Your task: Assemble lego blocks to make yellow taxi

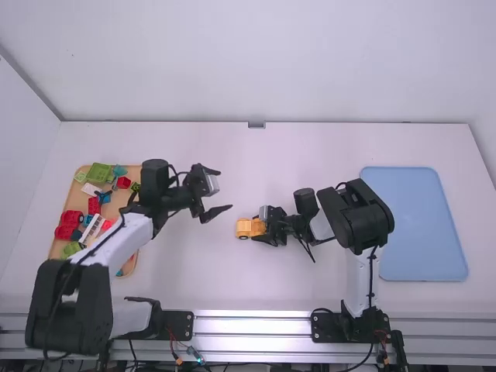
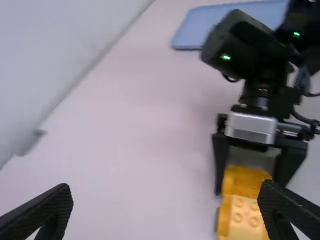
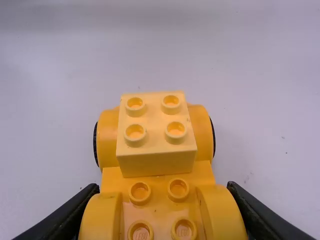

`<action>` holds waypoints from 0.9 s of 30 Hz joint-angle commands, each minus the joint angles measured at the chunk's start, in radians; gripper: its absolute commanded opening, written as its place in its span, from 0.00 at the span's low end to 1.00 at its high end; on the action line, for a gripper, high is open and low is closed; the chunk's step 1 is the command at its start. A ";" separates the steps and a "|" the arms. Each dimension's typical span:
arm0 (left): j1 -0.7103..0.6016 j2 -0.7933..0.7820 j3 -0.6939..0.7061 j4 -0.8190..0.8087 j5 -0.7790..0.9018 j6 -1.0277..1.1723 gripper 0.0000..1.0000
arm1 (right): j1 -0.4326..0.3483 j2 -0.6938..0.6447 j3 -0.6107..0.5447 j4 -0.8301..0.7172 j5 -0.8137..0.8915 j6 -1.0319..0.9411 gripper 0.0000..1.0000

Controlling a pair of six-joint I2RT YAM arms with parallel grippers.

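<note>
Near the middle of the white table (image 1: pixel 310 147), your right pincer (image 1: pixel 260 226) grips the yellow taxi (image 1: pixel 244 228) from the taxi's 3 o'clock side, a finger along each flank. The taxi is smooth, glossy plastic with rounded fenders and black tyres (image 3: pixel 214 137); a boxy, paler yellow block (image 3: pixel 156 129) with four hollow round studs sits on it between two fenders. Your left pincer (image 1: pixel 225 189) stands wide open at the taxi's 11 o'clock, apart from it.

At the table's 9 o'clock, a tan tray (image 1: pixel 133 262) with rounded corners holds a jumble of red, green, blue and white pieces; your left arm (image 1: pixel 128 236) crosses over it and hides some. At 3 o'clock lies a flat, blue tray (image 1: pixel 415 225); your right arm (image 1: pixel 355 217) stands between it and the taxi.
</note>
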 commanded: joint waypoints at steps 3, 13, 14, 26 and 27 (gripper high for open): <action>0.045 -0.097 0.005 -0.070 -0.135 -0.162 0.99 | 0.001 0.011 -0.005 -0.012 0.018 0.011 0.70; 0.092 -0.152 0.005 -0.137 -0.479 -0.462 0.99 | 0.021 -0.187 -0.004 -0.263 0.273 0.026 0.99; 0.092 -0.152 0.005 -0.137 -0.488 -0.467 0.99 | 0.021 -0.200 -0.004 -0.278 0.286 0.024 0.99; 0.112 -0.152 0.006 -0.209 -0.873 -0.739 0.99 | 0.020 -0.665 -0.005 -0.745 0.637 0.025 0.99; 0.134 -0.152 0.012 -0.252 -0.922 -0.766 0.99 | 0.020 -0.703 -0.005 -0.760 0.645 0.025 0.99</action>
